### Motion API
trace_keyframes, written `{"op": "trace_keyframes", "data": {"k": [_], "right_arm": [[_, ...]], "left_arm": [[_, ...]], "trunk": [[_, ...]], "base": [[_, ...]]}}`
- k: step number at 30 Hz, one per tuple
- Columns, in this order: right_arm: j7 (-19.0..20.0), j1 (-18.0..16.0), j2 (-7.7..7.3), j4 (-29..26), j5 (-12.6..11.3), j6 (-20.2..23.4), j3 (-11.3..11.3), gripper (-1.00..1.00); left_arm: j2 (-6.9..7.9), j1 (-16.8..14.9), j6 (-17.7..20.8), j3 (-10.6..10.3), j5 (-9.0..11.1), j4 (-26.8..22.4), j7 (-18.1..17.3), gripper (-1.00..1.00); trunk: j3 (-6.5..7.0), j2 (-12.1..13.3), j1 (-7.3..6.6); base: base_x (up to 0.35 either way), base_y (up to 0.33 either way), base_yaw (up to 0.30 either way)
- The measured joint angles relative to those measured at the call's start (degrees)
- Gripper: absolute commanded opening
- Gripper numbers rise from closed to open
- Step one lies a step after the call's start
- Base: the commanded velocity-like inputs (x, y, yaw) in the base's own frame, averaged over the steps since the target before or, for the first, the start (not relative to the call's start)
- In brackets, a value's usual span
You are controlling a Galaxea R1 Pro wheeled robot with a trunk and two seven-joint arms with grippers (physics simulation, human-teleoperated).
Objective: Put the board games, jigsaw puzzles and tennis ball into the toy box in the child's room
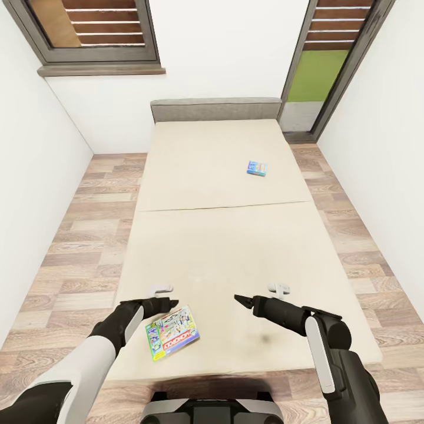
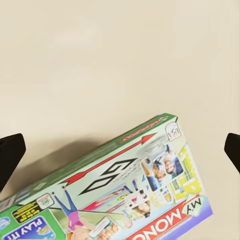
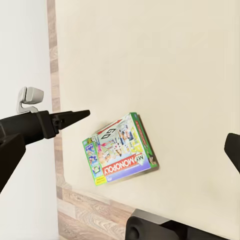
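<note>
Green-edged board game [image 1: 172, 333] lying flat near the bed [image 1: 194, 176] foot edge; left gripper [image 1: 166, 304] hovering beside it, fingers spread, empty. Likely light, stiff, thin: pinch across an edge. Right gripper [image 1: 242, 301] hanging apart; spread unclear. Small blue board game [image 1: 257, 168] sitting farther up.

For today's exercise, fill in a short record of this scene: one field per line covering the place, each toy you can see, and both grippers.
place: bed with beige two-part mattress, wood-plank floor around it
large board game: green-edged box, flat near the bed's foot edge
small board game: mostly blue, on the far mattress half
left gripper: open, beside the large box, not touching it
right gripper: open, over bare mattress
</note>
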Motion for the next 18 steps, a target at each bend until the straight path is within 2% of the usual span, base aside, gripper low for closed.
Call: {"op": "trace_keyframes", "data": {"k": [18], "right_arm": [[0.0, 0.0, 0.02, 0.0, 0.0, 0.2, -0.1, 1.00]], "left_arm": [[-0.09, 0.0, 0.1, -0.3, -0.1, 0.0, 0.2, 1.00]], "trunk": [[-1.23, 0.0, 0.00]], "base": [[0.000, 0.000, 0.000]]}}
